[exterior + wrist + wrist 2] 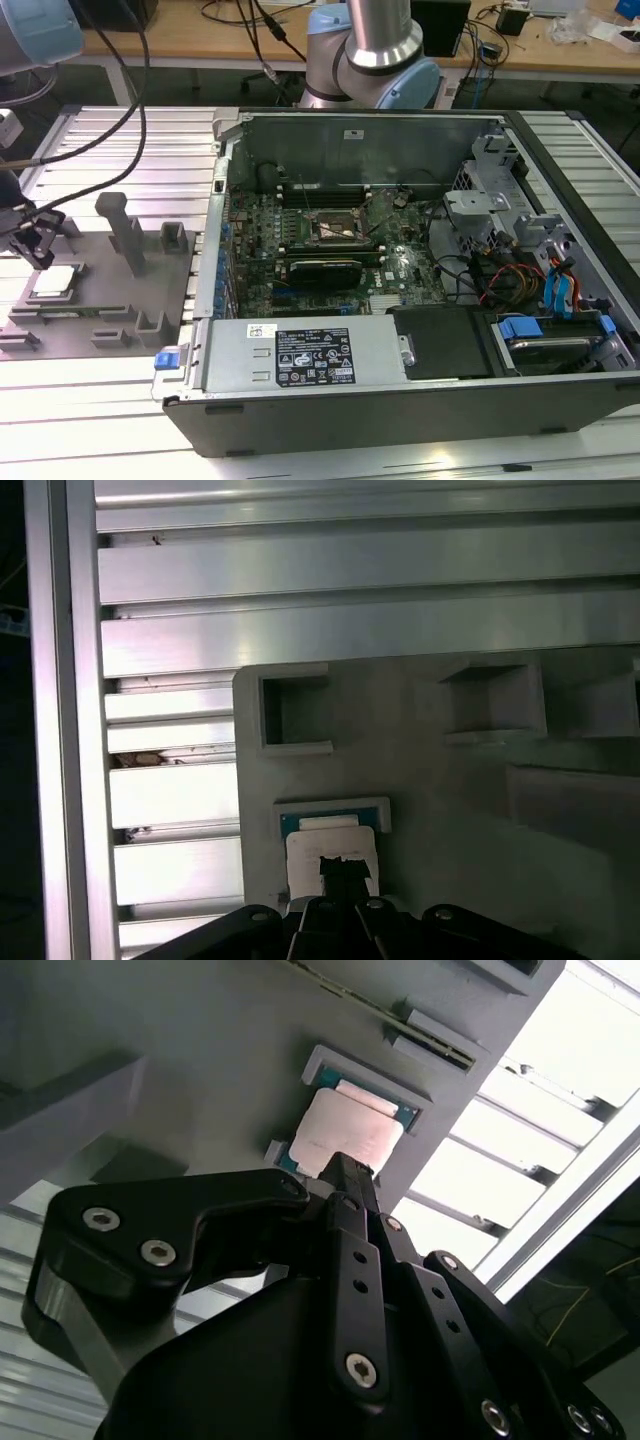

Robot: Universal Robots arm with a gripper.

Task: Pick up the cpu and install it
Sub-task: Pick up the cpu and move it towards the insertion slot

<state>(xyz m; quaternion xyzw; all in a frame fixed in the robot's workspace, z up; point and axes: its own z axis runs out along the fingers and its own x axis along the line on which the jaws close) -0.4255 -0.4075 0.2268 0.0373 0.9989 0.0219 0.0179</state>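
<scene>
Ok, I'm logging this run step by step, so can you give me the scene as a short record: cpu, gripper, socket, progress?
cpu: lies flat in a recess of the grey fixture tray, not lifted
gripper: directly over the cpu at the exterior view's left; contact cannot be told
socket: on the motherboard inside the open computer case, far from the gripper
progress: cpu not yet installed

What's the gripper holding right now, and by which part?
Nothing: the cpu lies in the tray's recess, with the gripper above it.
</scene>
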